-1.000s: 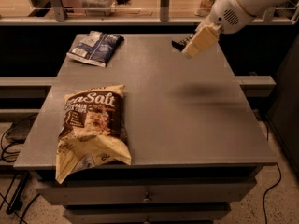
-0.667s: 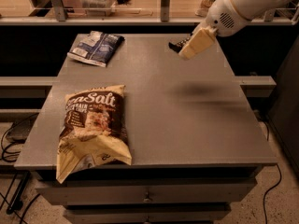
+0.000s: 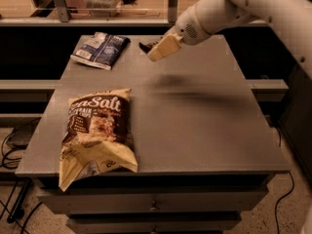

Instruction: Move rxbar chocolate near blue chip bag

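Held up off the counter (image 3: 204, 126), near the middle of its far edge: the tool (image 3: 153, 51), clamped on the rxbar chocolate (image 3: 145, 46). Of that bar, only a small dark end on show, poking out to the left past a cream-coloured finger (image 3: 165, 47); lettering impossible to make out, the rest hidden by the tool. Second finger not to be told apart from the first. Soft shadow (image 3: 170, 80) on the counter just below, bar and surface apart. White arm (image 3: 219, 11) reaching in from the upper right, cut off by the top and right borders. At the far left corner, flat on the counter: the blue chip bag (image 3: 100, 50), near the bar but not touching it, print too small to read. Toward the front left corner: a large brown-and-cream chip bag (image 3: 97, 130), lower end crumpled and hanging over the front edge, first letters of its big white word folded out of sight. Drawer fronts (image 3: 153, 204) below the counter a little dim but plainly visible.
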### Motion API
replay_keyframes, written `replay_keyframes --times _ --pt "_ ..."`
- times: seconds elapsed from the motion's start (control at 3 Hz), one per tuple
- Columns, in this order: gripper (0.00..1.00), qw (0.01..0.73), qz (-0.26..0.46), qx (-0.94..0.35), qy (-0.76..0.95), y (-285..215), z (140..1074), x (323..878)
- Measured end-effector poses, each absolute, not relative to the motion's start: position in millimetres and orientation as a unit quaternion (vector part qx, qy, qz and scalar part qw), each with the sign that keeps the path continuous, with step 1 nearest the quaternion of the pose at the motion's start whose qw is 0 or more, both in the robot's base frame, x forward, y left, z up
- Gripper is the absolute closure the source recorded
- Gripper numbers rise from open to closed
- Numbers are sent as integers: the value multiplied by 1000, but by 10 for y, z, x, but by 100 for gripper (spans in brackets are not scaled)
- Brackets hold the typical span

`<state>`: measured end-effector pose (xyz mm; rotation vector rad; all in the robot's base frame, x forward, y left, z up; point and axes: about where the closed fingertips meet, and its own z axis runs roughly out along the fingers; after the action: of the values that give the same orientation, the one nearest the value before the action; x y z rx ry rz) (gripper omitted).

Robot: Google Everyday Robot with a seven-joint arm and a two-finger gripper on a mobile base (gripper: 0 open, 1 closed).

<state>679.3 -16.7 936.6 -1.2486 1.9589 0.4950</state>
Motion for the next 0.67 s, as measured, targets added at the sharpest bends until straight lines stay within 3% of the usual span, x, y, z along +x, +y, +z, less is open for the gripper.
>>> replay_keyframes --times 0.33,0.67 --pt "100 390 219 -473 759 240 9190 7078" --pt "83 393 234 -455 764 543 8995 7349"
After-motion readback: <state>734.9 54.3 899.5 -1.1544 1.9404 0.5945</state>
